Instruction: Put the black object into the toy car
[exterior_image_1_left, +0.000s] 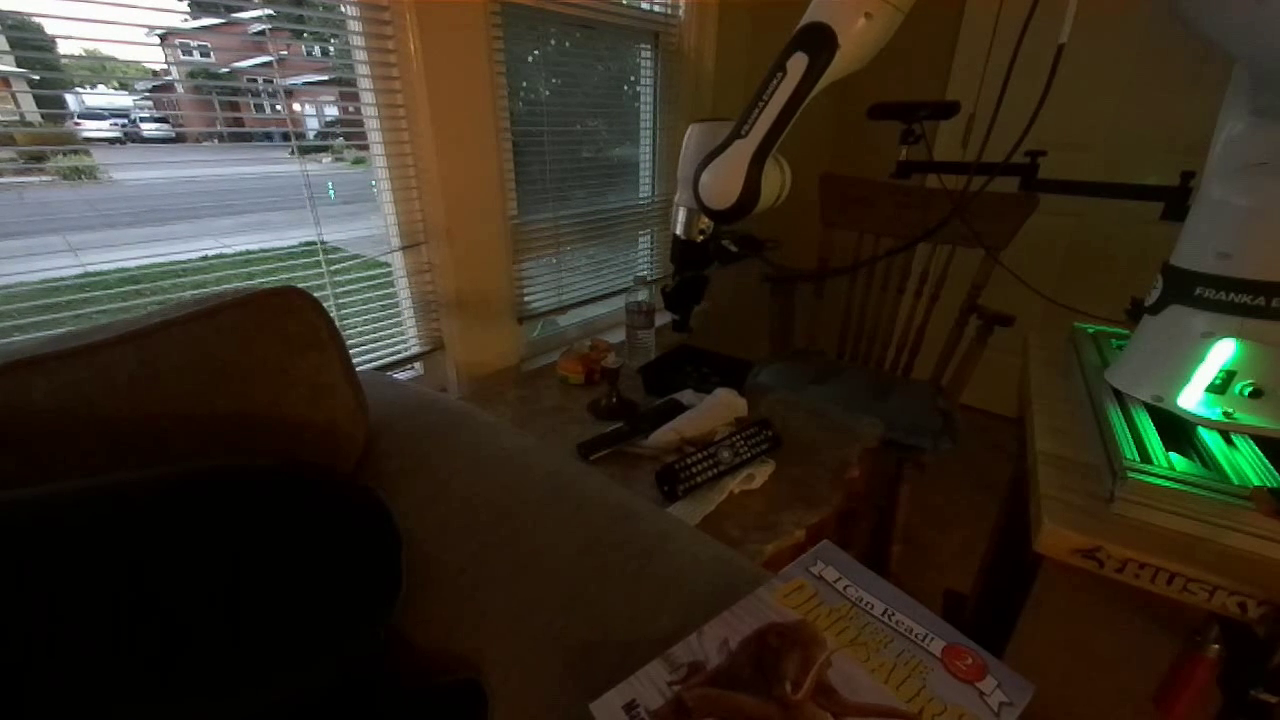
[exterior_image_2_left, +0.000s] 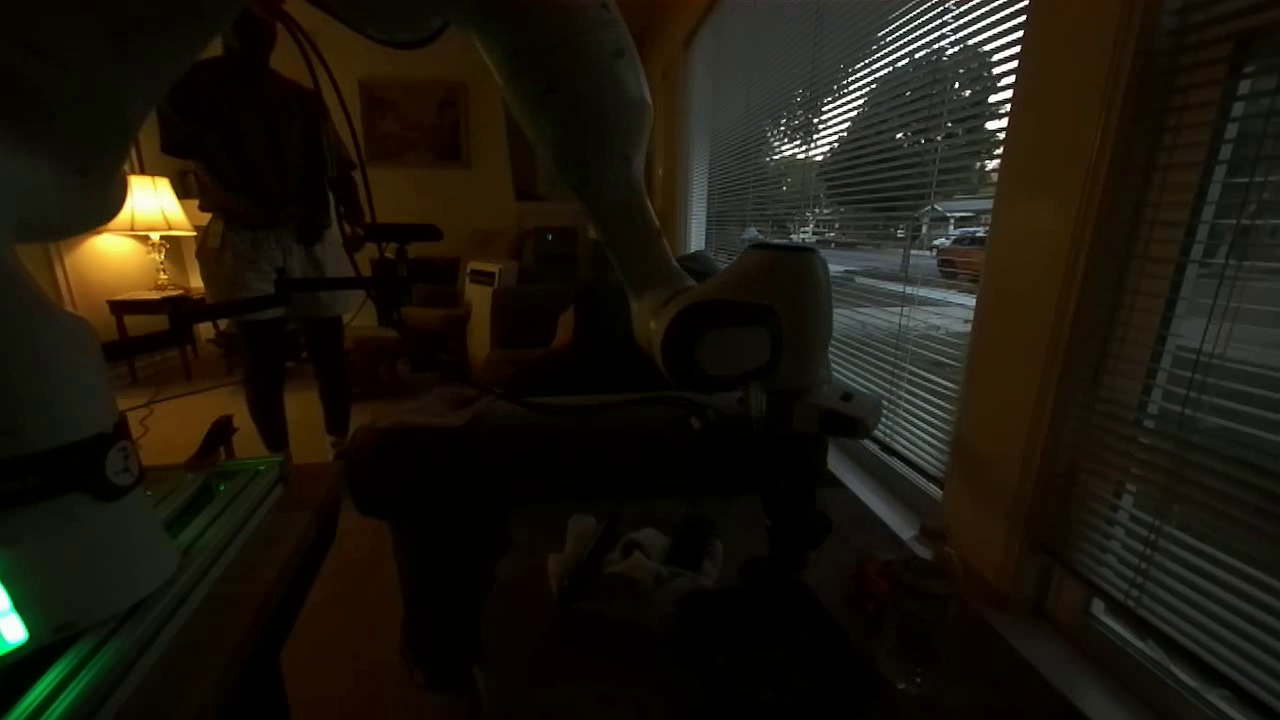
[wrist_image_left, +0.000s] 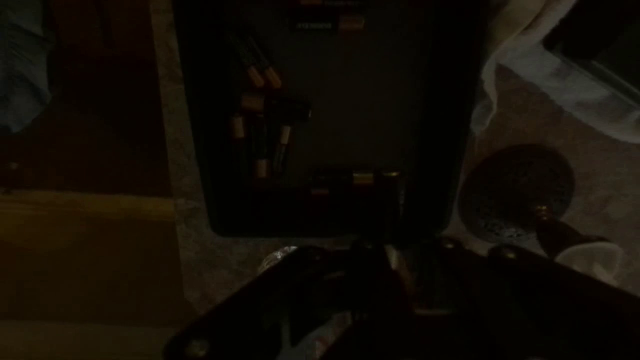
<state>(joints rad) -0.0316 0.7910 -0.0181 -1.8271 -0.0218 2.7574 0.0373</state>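
An orange and yellow toy (exterior_image_1_left: 587, 362), which may be the toy car, sits by the window; a dim red patch (exterior_image_2_left: 872, 580) shows in an exterior view. A black tray (exterior_image_1_left: 680, 375) holds several black and copper batteries, such as one (wrist_image_left: 327, 23) in the wrist view. I cannot tell which thing is the black object. My gripper (exterior_image_1_left: 682, 322) hangs above the table near the tray. In the wrist view, the gripper's fingertips (wrist_image_left: 407, 245) lie at the tray's near edge with a gap between them. A dark shape lies there, too dim to tell if it is held.
A clear bottle (exterior_image_1_left: 640, 325) stands by the window. A dark candle holder (wrist_image_left: 517, 192) stands beside the tray. Two black remotes (exterior_image_1_left: 718, 458) (exterior_image_1_left: 630, 430) lie with white cloth (exterior_image_1_left: 705, 415). A wooden chair (exterior_image_1_left: 900, 300) stands behind the table. The room is very dark.
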